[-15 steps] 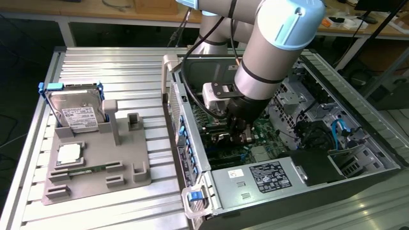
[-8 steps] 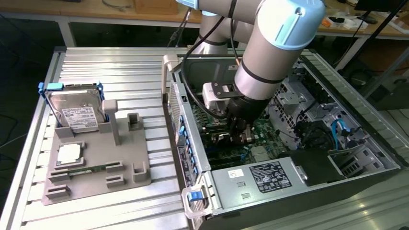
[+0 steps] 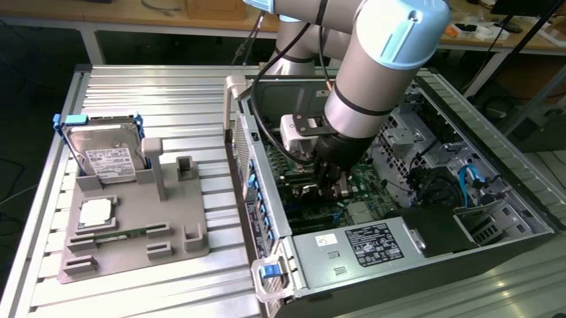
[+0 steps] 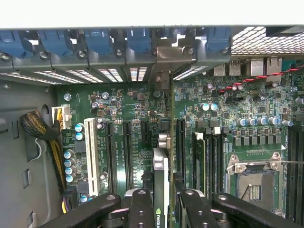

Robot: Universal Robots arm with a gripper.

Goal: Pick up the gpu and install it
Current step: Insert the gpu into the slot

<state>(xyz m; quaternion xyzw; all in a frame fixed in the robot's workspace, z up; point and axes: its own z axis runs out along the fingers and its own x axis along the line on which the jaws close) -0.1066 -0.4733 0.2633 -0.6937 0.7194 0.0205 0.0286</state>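
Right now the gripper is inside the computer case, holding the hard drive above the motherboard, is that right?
Not quite. The gripper is inside the computer case, but it holds the gpu, edge-on above the motherboard, as the wrist view shows. The hard drive stands in its blue frame outside the case.

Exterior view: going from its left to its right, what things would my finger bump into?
Hard drive → small grey block → computer case wall → gripper holding the gpu → blue cable.
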